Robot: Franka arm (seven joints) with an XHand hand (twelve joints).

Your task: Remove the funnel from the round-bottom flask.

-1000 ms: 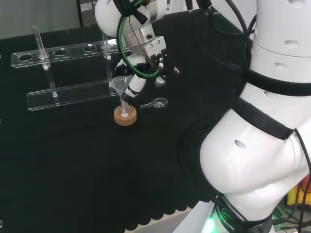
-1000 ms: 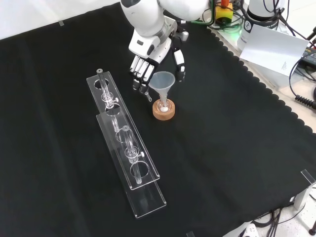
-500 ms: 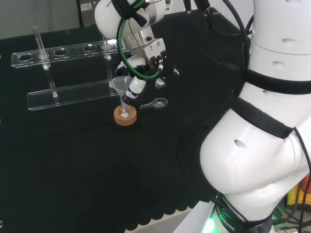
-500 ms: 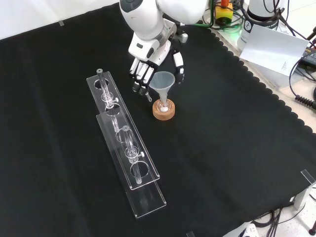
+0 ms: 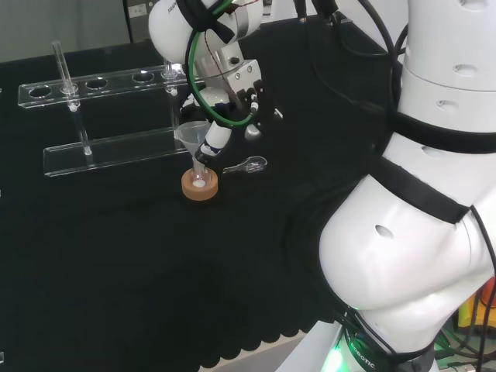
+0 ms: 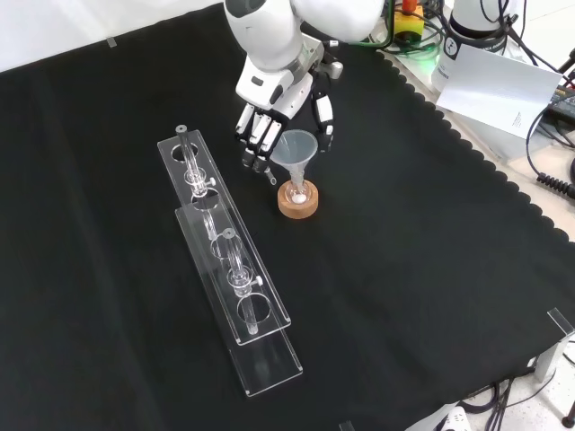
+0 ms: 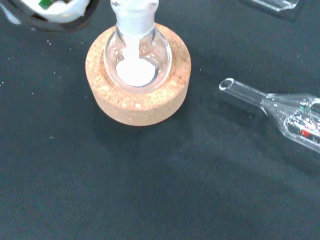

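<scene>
Reaching fingers (image 6: 258, 136) hung relaxed and apart at the funnel (image 6: 296, 148), the thumb on its far side, nothing yet clamped.

From the front the hand (image 6: 277, 106) bracketed the funnel's cone without plainly touching it; the funnel sat upright with its stem down the neck of the round-bottom flask (image 7: 137, 54), which rested in a cork ring (image 7: 138, 97) on the black cloth (image 6: 431, 269). I judged the funnel light, stiff, slick and breakable, best pinched at the cone just under the rim and drawn straight up, lest the small flask tip from its ring. Looking past the palm, the wrist camera showed a white patch at the flask's bottom and a clear glass piece (image 7: 280, 114) lying beside the ring. Head and front cameras showed a clear tube rack (image 6: 226, 269) near the hand.
</scene>
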